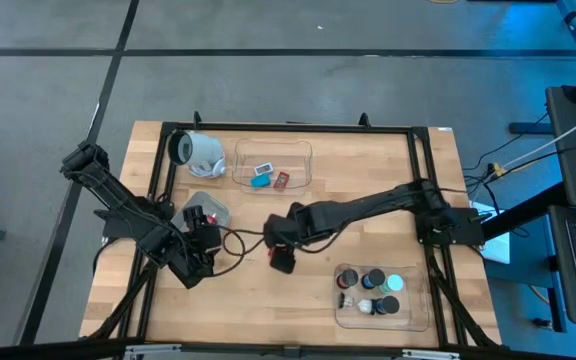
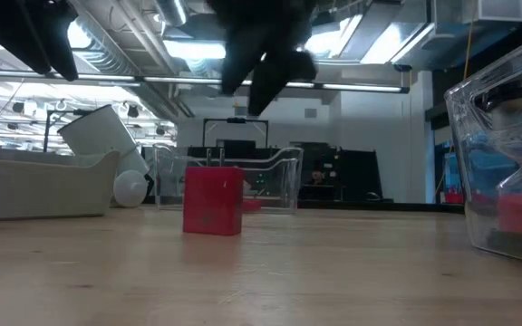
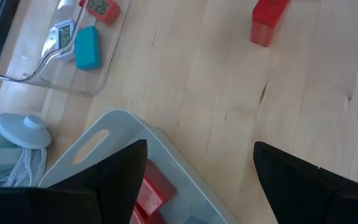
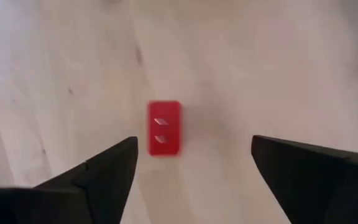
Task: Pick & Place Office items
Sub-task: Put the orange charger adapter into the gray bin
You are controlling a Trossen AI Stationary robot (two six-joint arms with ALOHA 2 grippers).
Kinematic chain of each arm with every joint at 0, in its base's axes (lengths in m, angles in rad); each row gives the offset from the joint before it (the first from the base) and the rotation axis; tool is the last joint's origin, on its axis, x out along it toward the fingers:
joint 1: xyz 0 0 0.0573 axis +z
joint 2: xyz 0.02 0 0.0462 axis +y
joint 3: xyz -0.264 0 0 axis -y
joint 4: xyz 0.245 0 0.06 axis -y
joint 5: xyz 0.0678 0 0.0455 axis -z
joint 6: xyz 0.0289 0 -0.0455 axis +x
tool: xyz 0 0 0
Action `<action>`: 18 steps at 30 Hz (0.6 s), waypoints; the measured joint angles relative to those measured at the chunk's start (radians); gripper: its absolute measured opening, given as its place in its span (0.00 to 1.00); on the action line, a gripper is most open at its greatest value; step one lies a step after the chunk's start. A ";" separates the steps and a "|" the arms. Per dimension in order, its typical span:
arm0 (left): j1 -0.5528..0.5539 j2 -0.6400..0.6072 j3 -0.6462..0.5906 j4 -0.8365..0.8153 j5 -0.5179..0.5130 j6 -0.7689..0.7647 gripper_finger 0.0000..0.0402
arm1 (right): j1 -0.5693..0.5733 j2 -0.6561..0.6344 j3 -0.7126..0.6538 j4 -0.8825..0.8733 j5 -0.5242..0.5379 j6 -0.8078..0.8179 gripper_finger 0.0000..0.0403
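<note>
A small red block (image 4: 165, 127) stands on the bare wood near the table's middle (image 2: 213, 201). My right gripper (image 4: 194, 146) hangs open above it, clear of it (image 2: 270, 68), with the block showing just beside the gripper from above (image 1: 274, 251). My left gripper (image 3: 201, 149) is open too, at the left side of the table (image 1: 200, 250), over the near corner of a small pale tray (image 3: 114, 134) that holds more red blocks (image 3: 151, 190). Several sand timers (image 1: 376, 283) sit in the clear tray (image 1: 340, 318) at the near right.
A clear tray (image 1: 303, 152) by the far edge holds a blue piece (image 3: 87, 47), a white piece (image 3: 61, 36) and a red one (image 3: 103, 8). The large white-grey cylinder (image 1: 200, 152) lies to its left. A dark cable (image 1: 243, 238) runs between the two grippers. Bare wood lies in the middle.
</note>
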 joint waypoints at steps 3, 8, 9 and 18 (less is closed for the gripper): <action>0.000 0.000 0.000 0.000 -0.001 -0.003 0.73 | 0.024 -0.064 0.000 -0.079 0.076 -0.006 0.79; 0.000 0.000 0.000 0.000 -0.014 -0.003 0.73 | 0.105 -0.139 0.000 -0.164 0.158 -0.196 0.77; -0.001 0.000 0.000 0.001 -0.019 -0.003 0.73 | 0.122 -0.152 0.000 -0.169 0.155 -0.218 0.75; 0.000 0.000 0.000 0.014 -0.128 -0.032 0.73 | 0.202 -0.187 -0.002 -0.349 0.273 -0.179 0.65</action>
